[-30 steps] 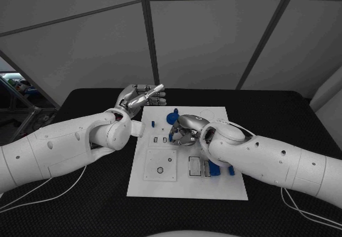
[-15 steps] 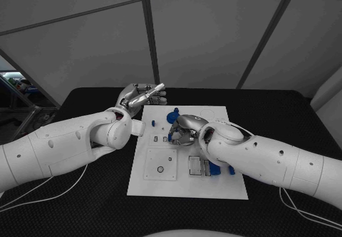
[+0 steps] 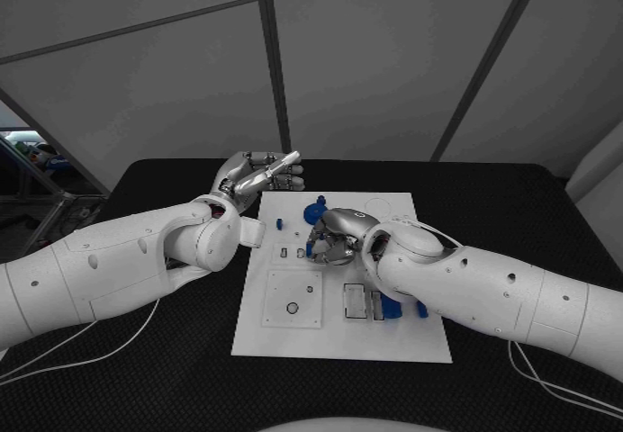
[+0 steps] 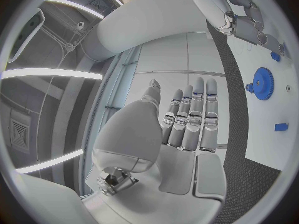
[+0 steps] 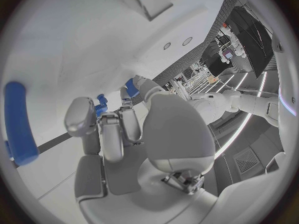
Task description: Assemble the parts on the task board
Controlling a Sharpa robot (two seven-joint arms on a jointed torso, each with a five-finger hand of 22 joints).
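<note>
The left hand (image 3: 256, 175) is held raised over the table's far edge, just beyond the task board's (image 3: 340, 342) left far corner, fingers straight, side by side, holding nothing. A blue gear (image 3: 314, 213) lies on the board's far part. The right hand (image 3: 334, 239) is held above the board's middle, fingers curled; whether a part is gripped cannot be told. Blue parts (image 3: 393, 308) lie beside the right forearm.
</note>
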